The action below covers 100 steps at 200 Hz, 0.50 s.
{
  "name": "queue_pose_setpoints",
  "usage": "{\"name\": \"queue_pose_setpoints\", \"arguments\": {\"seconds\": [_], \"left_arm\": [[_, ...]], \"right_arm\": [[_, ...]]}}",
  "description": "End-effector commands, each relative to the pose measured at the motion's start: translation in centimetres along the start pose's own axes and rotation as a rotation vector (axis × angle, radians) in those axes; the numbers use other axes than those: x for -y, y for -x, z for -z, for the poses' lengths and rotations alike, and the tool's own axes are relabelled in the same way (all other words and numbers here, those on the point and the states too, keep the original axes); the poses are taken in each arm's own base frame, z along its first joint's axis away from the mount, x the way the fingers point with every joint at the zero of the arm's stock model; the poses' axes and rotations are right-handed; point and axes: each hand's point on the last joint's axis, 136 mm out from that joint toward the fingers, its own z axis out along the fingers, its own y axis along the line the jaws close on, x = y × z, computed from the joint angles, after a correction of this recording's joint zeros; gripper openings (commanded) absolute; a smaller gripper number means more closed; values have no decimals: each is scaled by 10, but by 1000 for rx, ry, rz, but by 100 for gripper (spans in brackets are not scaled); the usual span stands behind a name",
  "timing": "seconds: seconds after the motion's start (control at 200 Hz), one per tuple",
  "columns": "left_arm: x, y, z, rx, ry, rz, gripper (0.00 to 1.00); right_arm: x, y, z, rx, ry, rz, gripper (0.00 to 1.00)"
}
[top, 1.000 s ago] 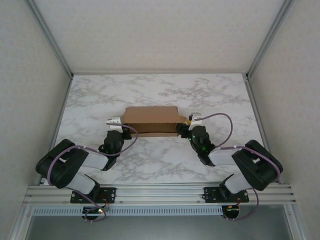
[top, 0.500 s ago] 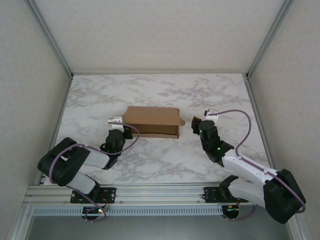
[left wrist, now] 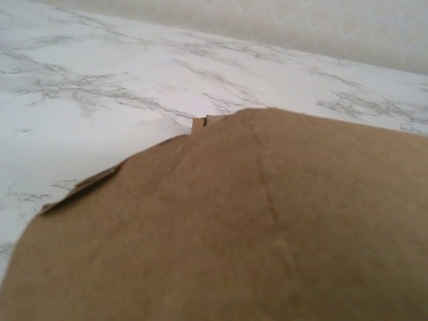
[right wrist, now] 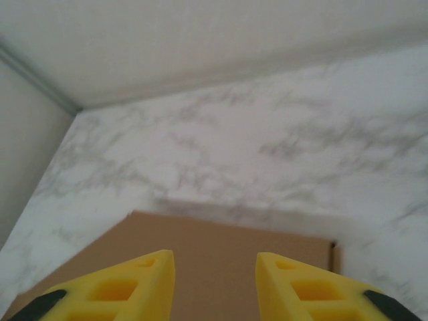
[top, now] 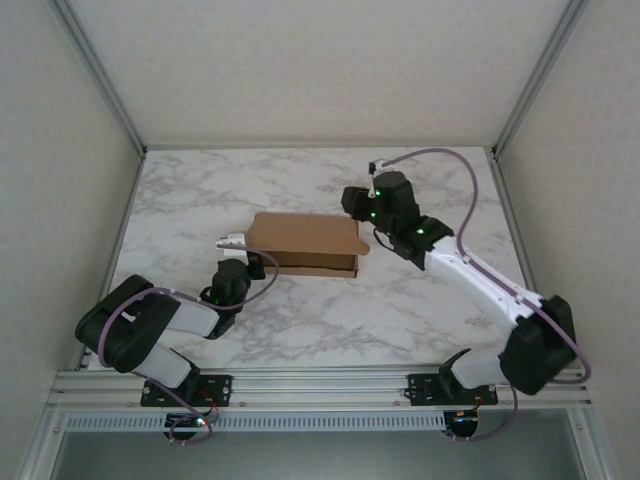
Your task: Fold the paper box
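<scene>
**A:** What's just changed here?

**B:** On the left, nothing. The left gripper [top: 234,243] is still clamped fully shut at the left end of the paper box [top: 305,240], though I can't tell if it's actually pinching cardboard. The box sits mid-table [top: 200,190] and looks open at the front. The right gripper [right wrist: 215,286] has pulled off the right end and risen above it, half open and empty.

**A:** Meaning?

**B:** My guess is that end's not done. The box is well below its fingers, not touching them.

White marble-pattern tabletop [top: 300,330], grey veining, mid-frame. Off-white textured walls [top: 320,70] at the back and both sides. Aluminium corner posts [top: 98,75] run diagonally at upper left and upper right. Slotted aluminium rail [top: 320,381] along the bottom. Light soft, even.
</scene>
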Motion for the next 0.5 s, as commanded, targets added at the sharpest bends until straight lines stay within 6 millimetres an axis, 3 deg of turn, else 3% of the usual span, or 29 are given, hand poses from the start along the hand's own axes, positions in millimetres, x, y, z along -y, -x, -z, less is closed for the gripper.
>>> {"name": "queue_pose_setpoints", "arguments": {"seconds": [0.0,0.065,0.195,0.32,0.496], "left_arm": [[-5,-13,1,-45,31,-21,0],[-5,-12,1,-48,32,-17,1],[-2,-12,4,-56,19,6,17],[3,-12,3,-85,14,35,38],[12,-11,9,-141,-23,80,44]], "right_arm": [[-3,-63,-24,-239,31,-57,36],[-2,-84,-35,-292,22,-51,36],[12,-109,-48,-348,-20,-36,36],[21,-119,-55,-366,-53,-25,36],[27,-127,-61,-373,-78,-28,37]]}}
